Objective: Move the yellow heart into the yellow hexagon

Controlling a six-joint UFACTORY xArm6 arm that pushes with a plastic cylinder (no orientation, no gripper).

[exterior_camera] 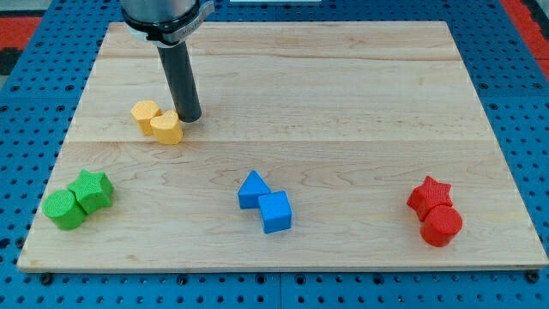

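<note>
The yellow heart [167, 127] lies on the wooden board [343, 103] at the left, touching the yellow hexagon [145, 113], which sits just to its upper left. My tip [190, 118] stands right at the heart's upper right edge, touching or nearly touching it. The rod rises from there to the view's top.
A green star [93, 190] and a green cylinder [64, 209] sit together at the bottom left. A blue triangle [253, 189] and a blue cube [275, 211] touch at the bottom middle. A red star [429, 196] and a red cylinder [441, 225] sit at the bottom right.
</note>
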